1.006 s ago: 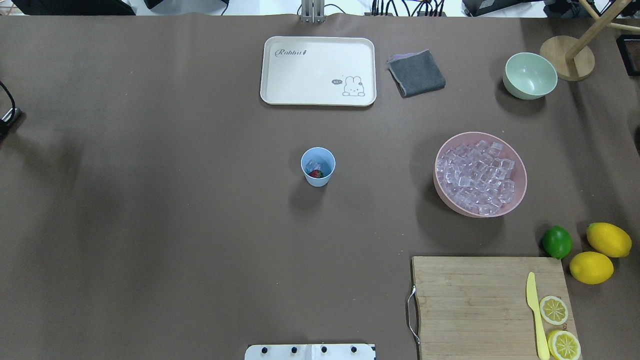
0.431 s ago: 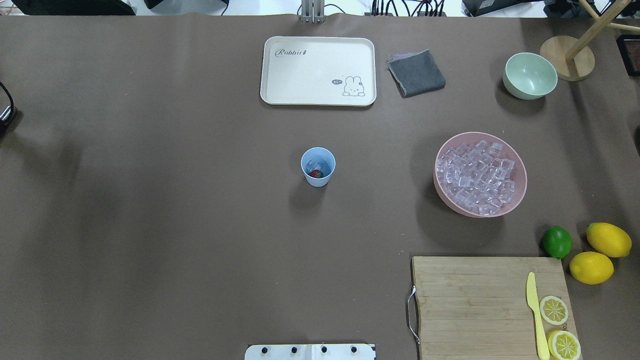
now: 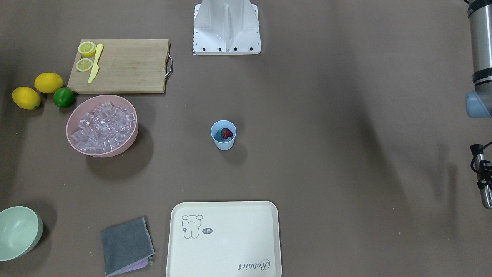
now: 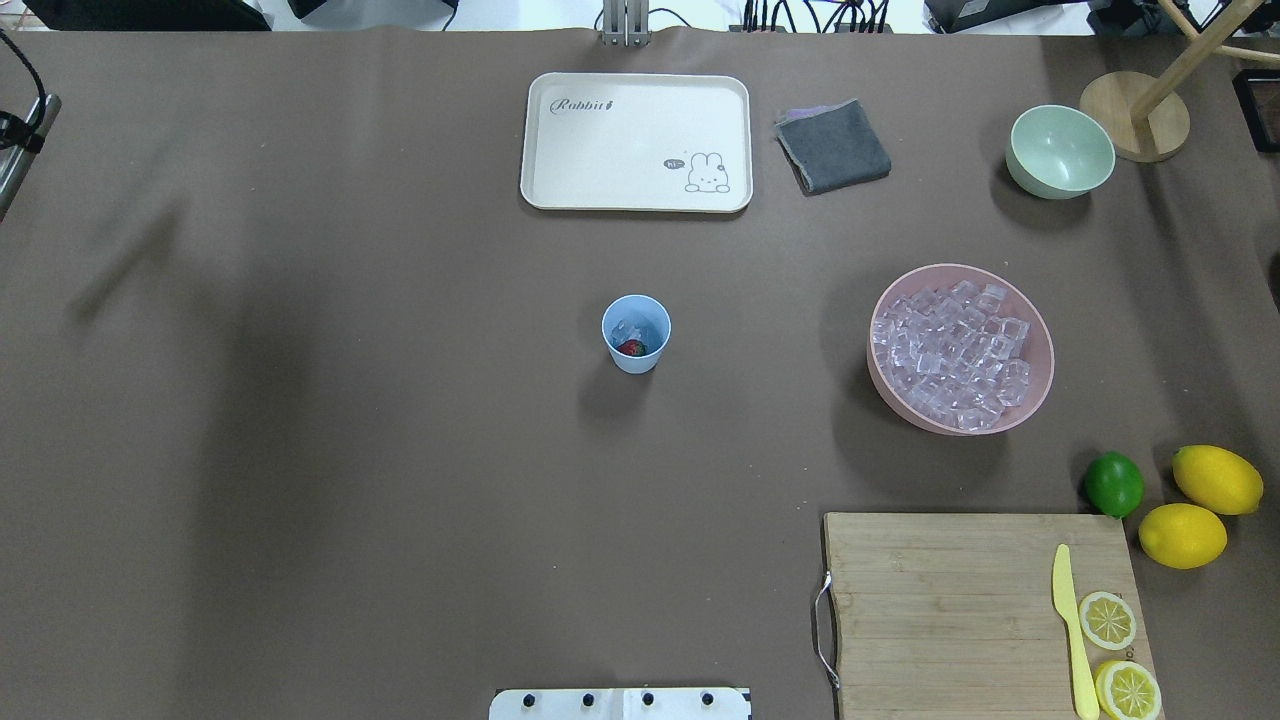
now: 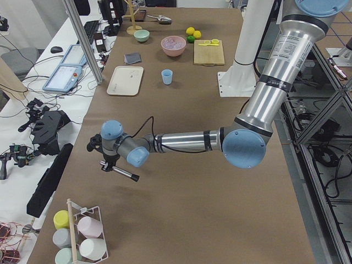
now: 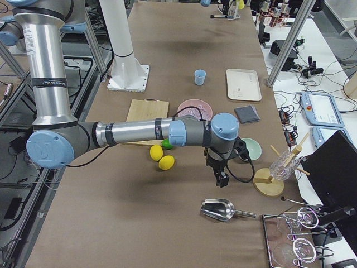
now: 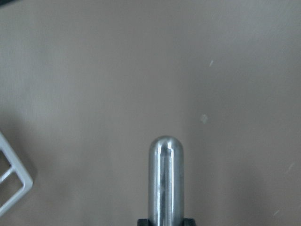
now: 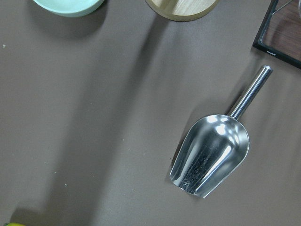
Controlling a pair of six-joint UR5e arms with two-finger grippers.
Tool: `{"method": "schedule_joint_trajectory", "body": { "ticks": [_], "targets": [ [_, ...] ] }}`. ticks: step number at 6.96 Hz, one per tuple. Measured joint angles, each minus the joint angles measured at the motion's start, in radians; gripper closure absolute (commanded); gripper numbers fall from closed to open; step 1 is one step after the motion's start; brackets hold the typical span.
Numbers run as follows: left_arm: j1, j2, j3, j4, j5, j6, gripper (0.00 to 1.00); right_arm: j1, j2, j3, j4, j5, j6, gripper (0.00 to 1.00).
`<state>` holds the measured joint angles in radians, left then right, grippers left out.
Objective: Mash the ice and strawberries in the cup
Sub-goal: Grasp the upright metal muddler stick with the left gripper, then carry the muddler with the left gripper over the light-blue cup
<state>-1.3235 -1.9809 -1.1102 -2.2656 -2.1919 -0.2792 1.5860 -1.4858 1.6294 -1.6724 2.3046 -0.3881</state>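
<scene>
The light blue cup [image 4: 636,335] stands at the table's middle, also in the front view [image 3: 223,135]. In it lie a red strawberry [image 4: 630,348] and some clear ice [image 4: 628,326]. More ice cubes fill the pink bowl [image 4: 1040,340]. My left gripper [image 5: 106,164] is far off at the table's left end, shut on a metal rod [image 7: 165,181] that it holds above the bare table. The rod shows at the edge of the overhead view [image 4: 18,150]. My right gripper [image 6: 221,178] hangs at the far right end over a metal scoop [image 8: 211,153]. It is empty, but I cannot tell whether it is open or closed.
A cream tray [image 4: 635,142], a grey cloth [image 4: 833,146] and a pale green bowl [image 4: 1060,150] stand at the back. A cutting board [image 4: 950,610] holds a yellow knife and lemon slices, with a lime [image 4: 1113,484] and lemons [image 4: 1183,534] beside it. A rack of cups [image 5: 82,239] stands near the left gripper.
The rod in my left gripper has moved toward the table's far side along the overhead view's left edge, and its shadow moved with it. The cup and bowls have not moved.
</scene>
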Motion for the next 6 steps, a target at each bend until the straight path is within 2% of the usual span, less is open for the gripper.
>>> {"method": "schedule_joint_trajectory", "body": {
  "ticks": [3, 6],
  "targets": [
    [0.043, -0.097, -0.179, 0.043, -0.006, -0.17, 1.0, 0.0, 0.003, -0.014, -0.008, 0.011, 0.001, 0.01],
    [0.138, -0.125, -0.363, -0.064, -0.003, -0.352, 1.0, 0.002, 0.007, -0.033, -0.01, -0.001, 0.011, 0.01]
  ]
}}
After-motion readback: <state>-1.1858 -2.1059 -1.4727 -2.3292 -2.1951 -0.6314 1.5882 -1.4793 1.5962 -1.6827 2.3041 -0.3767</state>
